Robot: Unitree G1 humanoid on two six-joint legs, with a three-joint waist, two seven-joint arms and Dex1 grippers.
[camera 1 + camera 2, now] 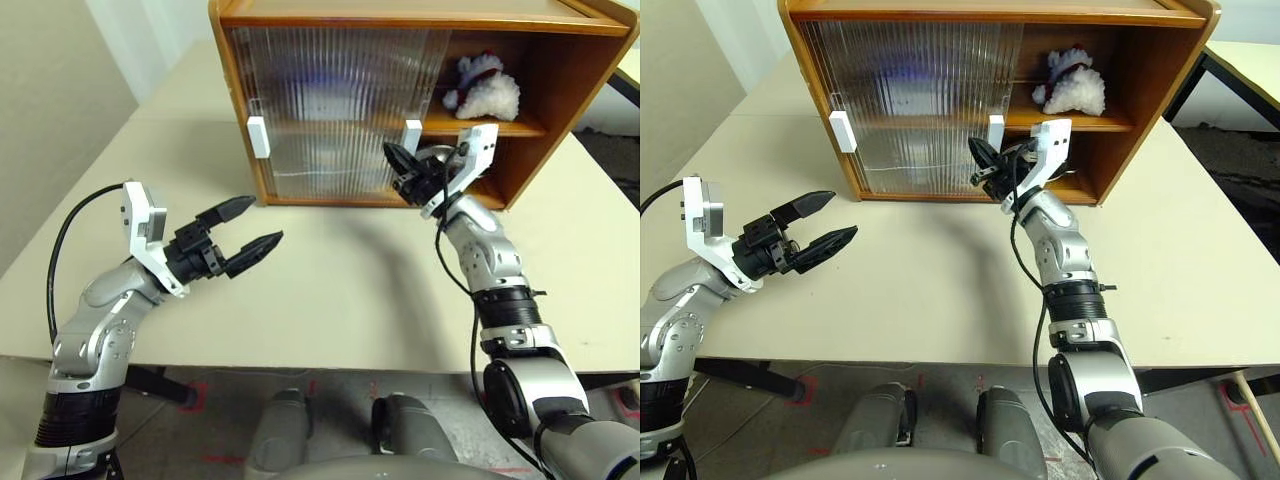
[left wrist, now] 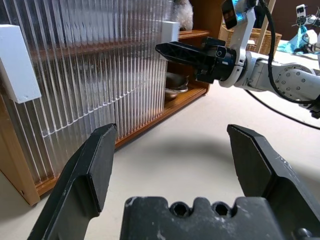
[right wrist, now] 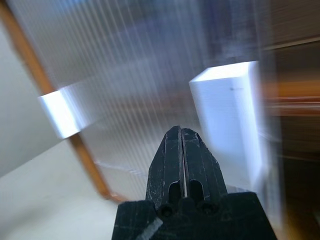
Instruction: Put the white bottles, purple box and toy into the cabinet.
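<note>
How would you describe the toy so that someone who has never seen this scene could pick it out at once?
Find the wooden cabinet at the back of the table. Its right side stands open, and the toy sits on the upper shelf there. It is the fluffy white figure with red on top, above a metal bowl on the lower shelf.
</note>
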